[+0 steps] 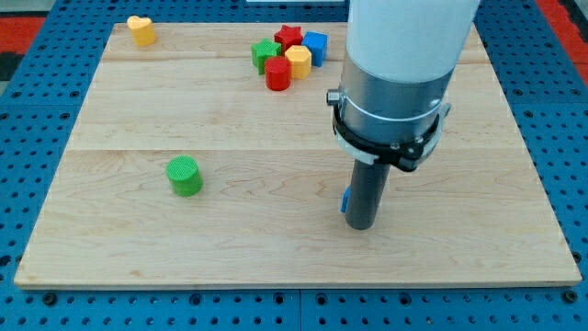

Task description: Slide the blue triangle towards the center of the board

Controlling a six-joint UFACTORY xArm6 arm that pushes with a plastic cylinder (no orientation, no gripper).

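Note:
My rod comes down from the arm at the view's upper right, and my tip (360, 224) rests on the wooden board (276, 248) right of centre, toward the view's bottom. Only a thin blue sliver (345, 199) shows at the rod's left edge; this is the blue block, almost wholly hidden behind the rod, so its shape cannot be made out. My tip stands directly in front of it, touching or nearly touching.
A green cylinder (185, 176) stands at the left. At the top centre is a cluster: green block (265, 54), red star (289, 38), blue block (315, 46), yellow block (298, 62), red cylinder (278, 74). A yellow heart (141, 30) sits top left.

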